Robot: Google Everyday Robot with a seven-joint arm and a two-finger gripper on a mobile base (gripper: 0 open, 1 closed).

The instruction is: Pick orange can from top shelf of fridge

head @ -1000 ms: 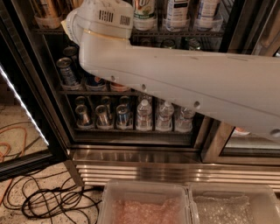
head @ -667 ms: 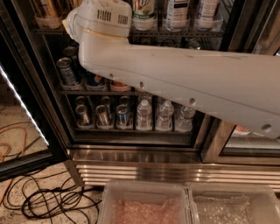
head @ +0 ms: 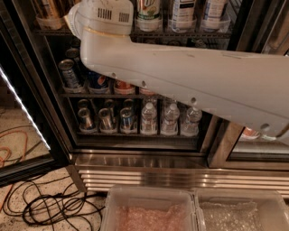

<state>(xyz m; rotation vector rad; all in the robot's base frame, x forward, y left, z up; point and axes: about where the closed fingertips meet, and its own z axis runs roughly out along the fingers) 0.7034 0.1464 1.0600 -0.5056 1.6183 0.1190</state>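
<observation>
The fridge (head: 135,158) stands open in front of me, with wire racks and a ribbed steel base panel. The top shelf (head: 189,33) runs along the upper edge of the view, with clear cup trays on it. Golden-orange striped cans (head: 48,8) stand in a clear cup at its far left, cut off by the frame's top edge. My white arm (head: 180,76) crosses from the right up to the top left, and its wrist (head: 108,16) ends at the top shelf. The gripper is out of view beyond the wrist.
Bottles (head: 183,13) stand on the top shelf to the right. Short soda cans (head: 70,74) fill the middle rack; cans (head: 106,119) and water bottles (head: 169,119) fill the lower one. The open door (head: 22,113) is at left, black cables (head: 49,207) lie on the floor, and plastic bins (head: 149,212) sit below.
</observation>
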